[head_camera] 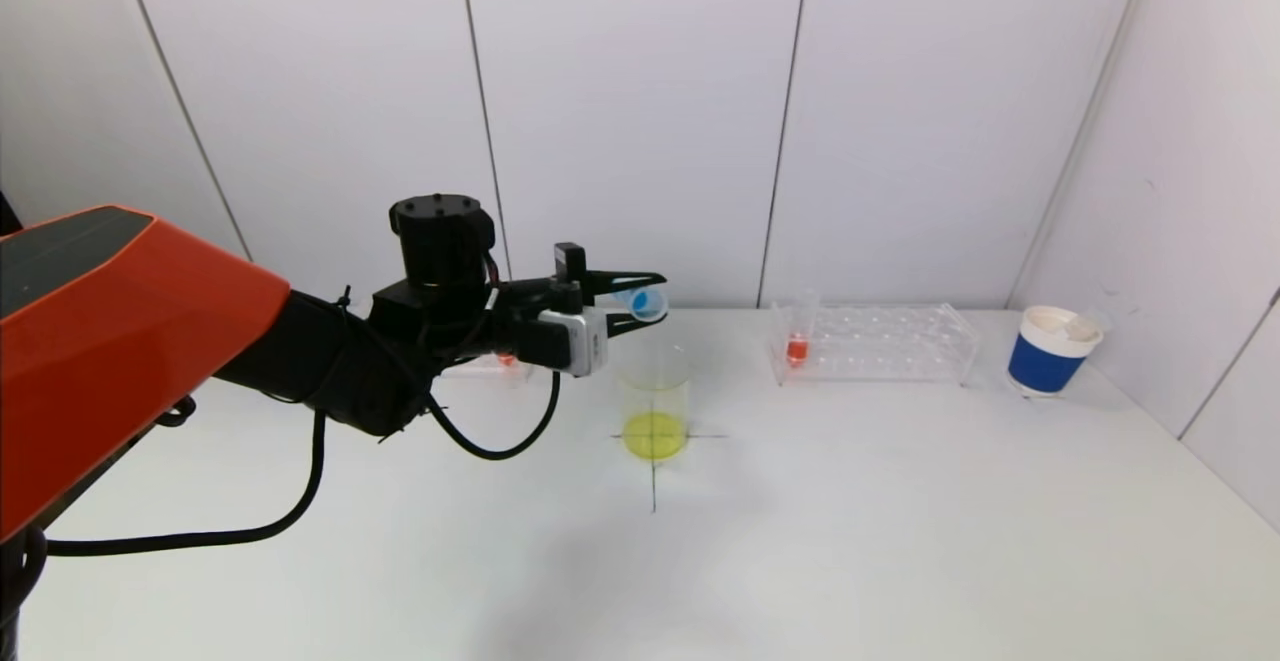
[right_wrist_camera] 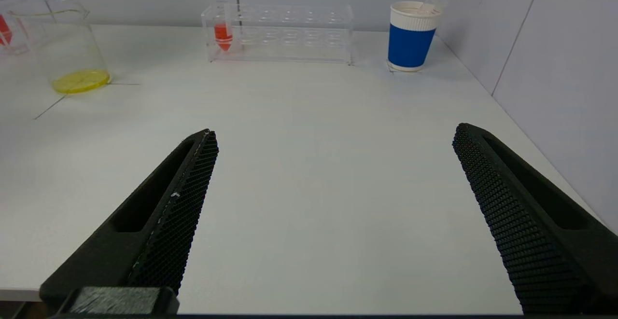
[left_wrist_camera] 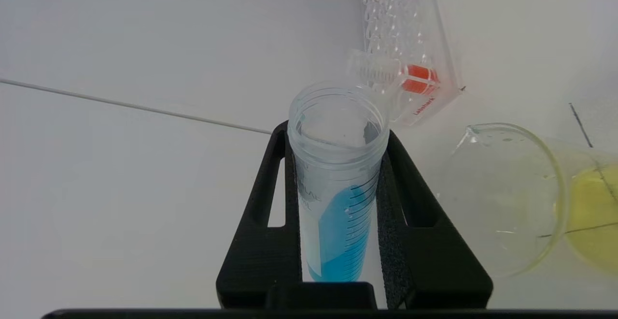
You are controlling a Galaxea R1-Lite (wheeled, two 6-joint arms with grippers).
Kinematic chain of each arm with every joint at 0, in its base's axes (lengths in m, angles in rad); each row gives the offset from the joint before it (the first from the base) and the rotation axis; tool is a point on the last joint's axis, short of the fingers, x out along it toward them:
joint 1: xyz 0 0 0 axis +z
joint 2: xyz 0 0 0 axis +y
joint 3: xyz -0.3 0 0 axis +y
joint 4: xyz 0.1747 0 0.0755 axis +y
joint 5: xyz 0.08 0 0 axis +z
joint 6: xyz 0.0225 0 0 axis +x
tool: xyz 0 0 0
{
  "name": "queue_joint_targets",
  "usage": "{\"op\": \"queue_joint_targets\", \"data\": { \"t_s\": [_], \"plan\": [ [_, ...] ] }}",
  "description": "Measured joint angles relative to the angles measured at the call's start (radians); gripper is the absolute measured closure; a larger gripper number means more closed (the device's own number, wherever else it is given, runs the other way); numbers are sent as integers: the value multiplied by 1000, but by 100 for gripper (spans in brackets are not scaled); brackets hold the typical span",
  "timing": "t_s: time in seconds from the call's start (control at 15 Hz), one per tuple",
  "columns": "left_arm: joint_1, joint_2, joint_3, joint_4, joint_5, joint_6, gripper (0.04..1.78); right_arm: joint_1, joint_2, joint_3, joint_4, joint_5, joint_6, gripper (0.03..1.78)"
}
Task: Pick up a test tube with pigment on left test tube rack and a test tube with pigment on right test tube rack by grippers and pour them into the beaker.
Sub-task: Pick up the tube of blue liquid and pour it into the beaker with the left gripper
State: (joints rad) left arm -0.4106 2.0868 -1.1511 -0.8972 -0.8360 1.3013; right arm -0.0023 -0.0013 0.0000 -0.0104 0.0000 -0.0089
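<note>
One blue tube [left_wrist_camera: 338, 184] clamped in left gripper [head_camera: 640, 309] above beaker [head_camera: 655, 406]; mouth to be centred before tipping; right gripper [right_wrist_camera: 333, 213] held wide, empty.

Orange-shelled left arm [head_camera: 120, 341], black cables [head_camera: 300, 501]

- The place looked like a laboratory test cell.
- A plain white table [head_camera: 850, 541] stood against bare white wall panels [head_camera: 640, 111].
- Lab glassware sat on it: a glass beaker [head_camera: 655, 406] with yellow liquid and a clear test tube rack [head_camera: 880, 341] holding a tube of red pigment [head_camera: 797, 349].
- Crosshair lines [head_camera: 654, 481] marked the beaker's spot.
</note>
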Motion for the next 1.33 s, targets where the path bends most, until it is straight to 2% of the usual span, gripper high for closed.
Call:
{"op": "queue_joint_targets", "data": {
  "t_s": [0.53, 0.8, 1.07, 1.33],
  "plan": [
    [7, -23, -32, 205, 3, 81, 136, 0, 0, 0, 0, 0, 0, 4],
    [20, -23, -118, 363, 11, 161, 136, 0, 0, 0, 0, 0, 0, 4],
    [44, -22, -232, 585, 16, 315, 136, 0, 0, 0, 0, 0, 0, 4],
    [47, -20, -270, 669, 28, 379, 136, 0, 0, 0, 0, 0, 0, 4]
  ]
}}
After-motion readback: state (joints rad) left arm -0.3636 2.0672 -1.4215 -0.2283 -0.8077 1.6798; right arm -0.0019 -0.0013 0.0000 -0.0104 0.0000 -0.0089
